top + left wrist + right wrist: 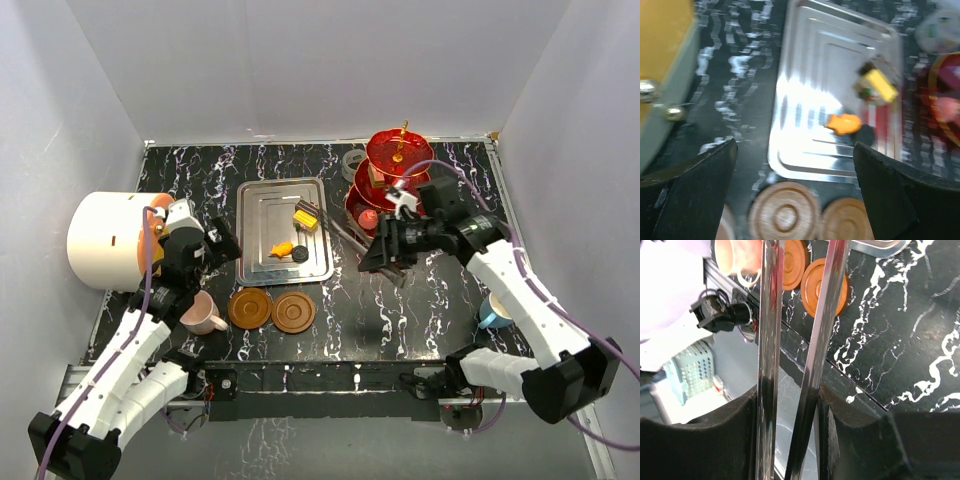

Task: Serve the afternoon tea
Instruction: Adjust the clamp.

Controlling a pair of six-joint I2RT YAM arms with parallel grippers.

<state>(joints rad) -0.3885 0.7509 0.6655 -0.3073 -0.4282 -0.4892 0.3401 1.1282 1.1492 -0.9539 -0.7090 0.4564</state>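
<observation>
White walls box in a black marbled bench (430,310). At its back right rises the red stand (397,172); sweets (305,217) lie on the tray (262,205) beside it. Two saucers (250,307) sit below the tray, with the pink cup (203,313) to their left and the blue cup (493,312) far right. The right pincer (790,405) pinches silver tongs (771,315) (just before the stand). The left pincer (795,147) is spread wide between drum (105,240) and tray.

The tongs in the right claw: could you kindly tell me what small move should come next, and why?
Probably swing the right claw, shut on the tongs, left over the steel tray toward the orange sweet. That one, a yellow sweet and a black sweet lie on the tray, not yet on the red stand.
</observation>
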